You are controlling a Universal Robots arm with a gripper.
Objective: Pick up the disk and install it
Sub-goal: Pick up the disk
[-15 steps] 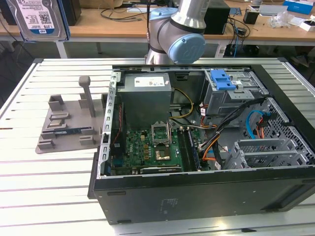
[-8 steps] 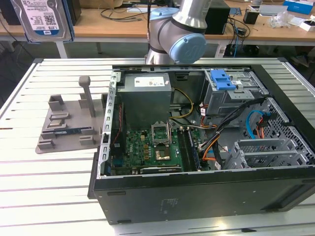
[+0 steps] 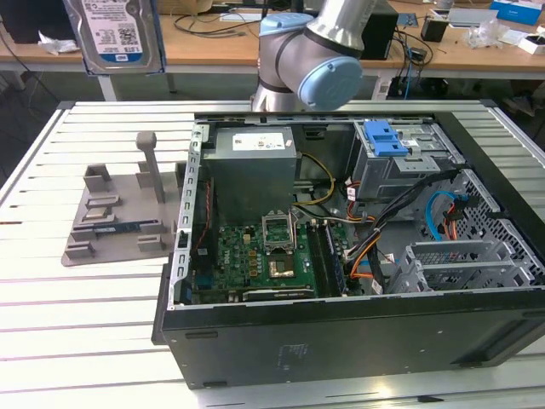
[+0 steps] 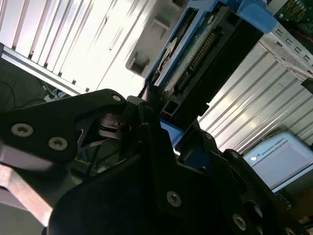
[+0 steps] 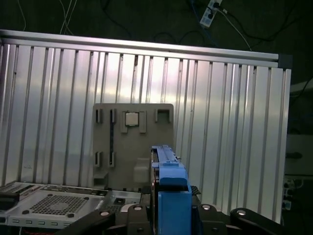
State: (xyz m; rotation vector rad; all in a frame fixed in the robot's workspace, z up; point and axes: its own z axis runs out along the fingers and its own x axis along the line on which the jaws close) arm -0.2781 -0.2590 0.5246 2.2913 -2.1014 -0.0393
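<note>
Disk (image 3: pixel 117 34) in fingers (image 4: pixel 151 127) | fixture plate (image 3: pixel 115 217) beneath | computer case (image 3: pixel 341 341) beside

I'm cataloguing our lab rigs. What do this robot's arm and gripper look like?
The arm has silver tubes and grey joints with round light-blue caps. The gripper is black, with angular linked plates and silver screw heads.

The exterior view looks obliquely down on the desk (image 3: pixel 85 341). Both wrist views hug the end effector (image 5: pixel 171 218) and disk (image 5: pixel 165 159); the first wrist view shares the fixture plate (image 5: pixel 132 142), 9 o'clock from the case (image 3: pixel 341 341) in the exterior view.
</note>
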